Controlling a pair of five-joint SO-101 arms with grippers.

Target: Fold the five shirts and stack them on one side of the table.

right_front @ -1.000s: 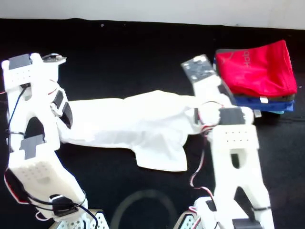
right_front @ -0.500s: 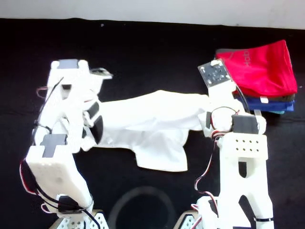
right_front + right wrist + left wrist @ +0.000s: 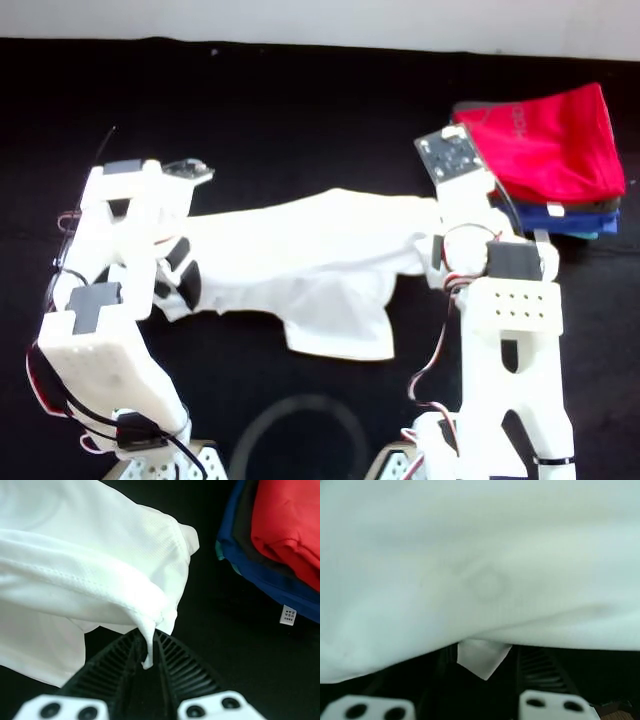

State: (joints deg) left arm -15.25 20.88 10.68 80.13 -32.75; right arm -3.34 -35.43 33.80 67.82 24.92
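Note:
A white shirt (image 3: 310, 250) lies partly on the black table between my two grippers, with one flap drooping toward the front edge. My left gripper (image 3: 185, 283) is part open at the shirt's left end. In the left wrist view the cloth (image 3: 470, 570) drapes over the gripper (image 3: 482, 662) and a small corner pokes out between the jaws. My right gripper (image 3: 430, 232) holds the right end. In the right wrist view that gripper (image 3: 147, 655) is shut on a pinch of the shirt's hem (image 3: 100, 570).
A stack of folded shirts lies at the back right, the red one (image 3: 545, 145) on top and a blue one (image 3: 560, 217) under it, close beside my right arm. In the right wrist view the stack (image 3: 290, 525) lies just past the shirt's end.
My left arm swung right over the shirt's left end, then drew back a little to the left. My right arm shifted slightly right early on and has held still since.

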